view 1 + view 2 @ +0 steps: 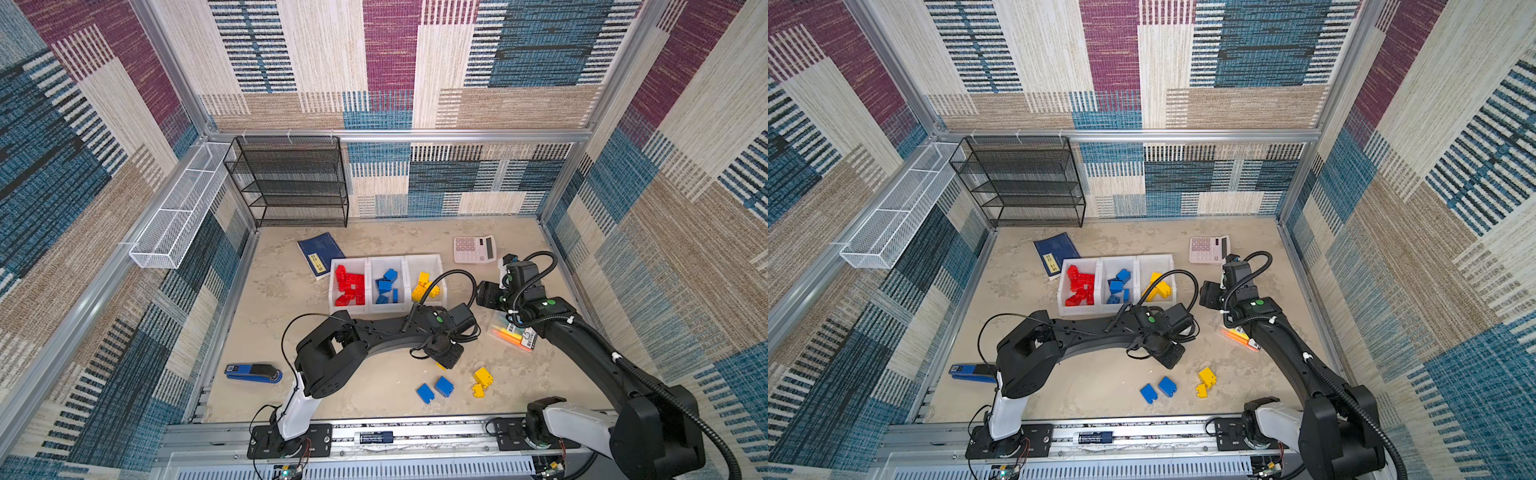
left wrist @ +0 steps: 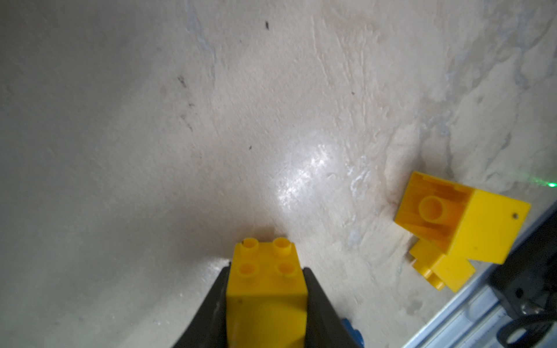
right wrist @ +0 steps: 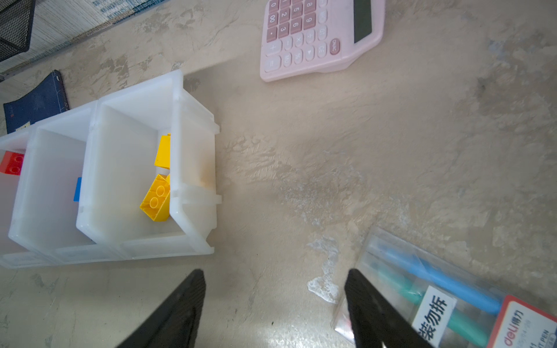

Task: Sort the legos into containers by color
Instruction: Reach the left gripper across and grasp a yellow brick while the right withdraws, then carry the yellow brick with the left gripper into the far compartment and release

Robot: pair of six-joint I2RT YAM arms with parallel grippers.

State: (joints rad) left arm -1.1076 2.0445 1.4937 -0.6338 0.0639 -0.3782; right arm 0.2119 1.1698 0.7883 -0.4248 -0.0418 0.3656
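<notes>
In the left wrist view my left gripper (image 2: 266, 269) is shut on a yellow lego (image 2: 266, 295), studs pointing away, just above the table. In a top view only a corner of it (image 1: 440, 365) peeks out from under the wrist. Two loose yellow legos (image 1: 482, 380) and two blue ones (image 1: 434, 389) lie near the front edge. The three joined white containers (image 1: 386, 258) hold red (image 1: 349, 286), blue (image 1: 386, 286) and yellow (image 1: 424, 286) legos. My right gripper (image 3: 275, 274) hangs open and empty over bare table, right of the yellow container (image 3: 193, 144).
A clear marker pack (image 1: 513, 336) lies under the right arm and a pink calculator (image 1: 473, 249) sits behind it. A blue booklet (image 1: 320, 253) lies left of the bins and a blue stapler (image 1: 253, 372) at front left. A black mesh rack (image 1: 291, 183) and a white wire basket (image 1: 178, 212) stand at the back left.
</notes>
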